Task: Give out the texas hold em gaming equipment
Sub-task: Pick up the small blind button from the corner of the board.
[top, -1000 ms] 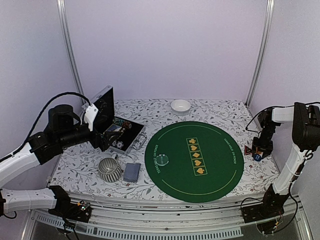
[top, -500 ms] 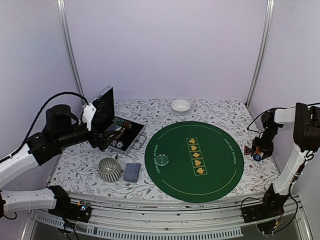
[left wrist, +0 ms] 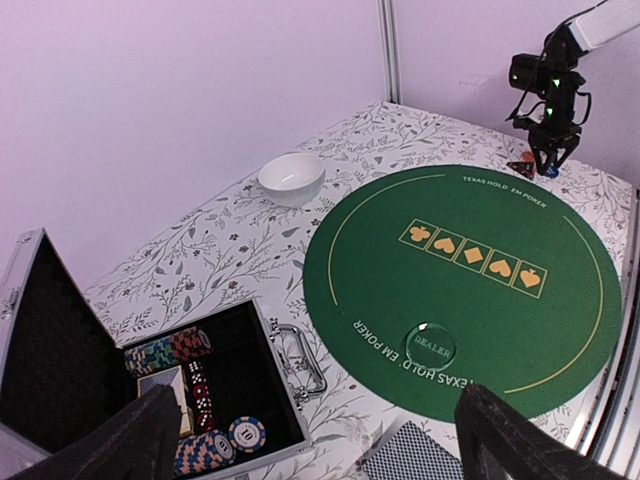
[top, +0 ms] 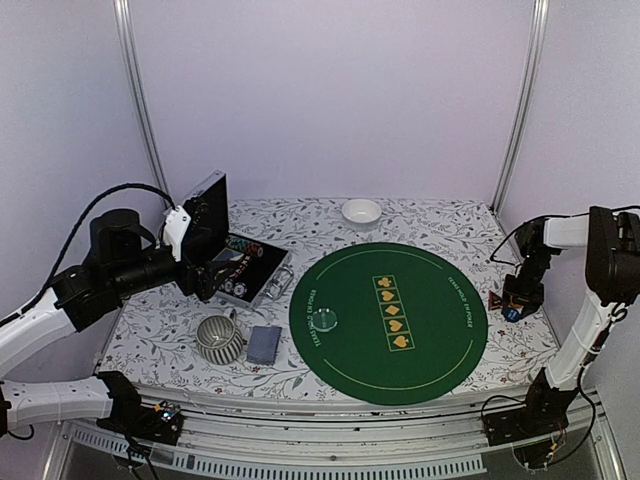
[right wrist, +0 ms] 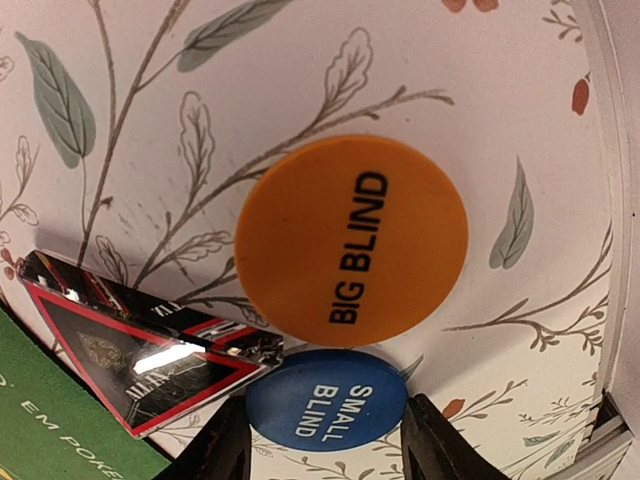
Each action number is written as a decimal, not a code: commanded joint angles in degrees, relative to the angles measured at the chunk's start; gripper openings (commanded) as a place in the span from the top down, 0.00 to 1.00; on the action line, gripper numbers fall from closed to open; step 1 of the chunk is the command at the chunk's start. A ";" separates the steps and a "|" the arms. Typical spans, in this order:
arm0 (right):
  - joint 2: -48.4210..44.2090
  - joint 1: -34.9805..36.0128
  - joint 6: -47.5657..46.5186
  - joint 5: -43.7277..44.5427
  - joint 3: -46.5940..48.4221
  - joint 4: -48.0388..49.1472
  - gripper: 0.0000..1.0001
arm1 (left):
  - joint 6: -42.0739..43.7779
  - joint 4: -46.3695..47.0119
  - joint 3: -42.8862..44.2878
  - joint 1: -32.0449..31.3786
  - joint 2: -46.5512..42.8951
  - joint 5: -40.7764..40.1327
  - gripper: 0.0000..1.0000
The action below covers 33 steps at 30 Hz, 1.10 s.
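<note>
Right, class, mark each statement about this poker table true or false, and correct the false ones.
1. The Dealer button lies on the green poker mat. True.
2. The Big Blind button is blue. False: it is orange; the Small Blind button is blue.
3. The chip case is shut. False: its lid stands open.
4. The right gripper straddles the Small Blind button. True.
5. The card deck lies on the mat. False: it lies off it, beside the ribbed mug.

big-blind button [right wrist: 352, 242] is showing orange, black lettering; small-blind button [right wrist: 326, 398] blue, white lettering; triangular marker [right wrist: 140, 345] black, red edging; mat [top: 345, 350] green, yellow suits; surface [right wrist: 300, 60] white, leafy print
</note>
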 commanded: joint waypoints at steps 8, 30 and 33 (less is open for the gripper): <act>-0.90 1.85 1.37 2.48 -0.90 -3.62 0.53 | 0.89 1.02 -0.91 0.40 -0.90 0.10 0.02; 1.52 -1.86 -1.88 -0.51 1.12 -0.07 0.37 | 0.96 1.27 -1.18 0.40 -1.68 0.09 0.02; 2.27 -1.82 -1.99 -1.08 0.24 0.27 0.39 | 0.99 1.29 -1.17 0.40 -1.68 0.07 0.02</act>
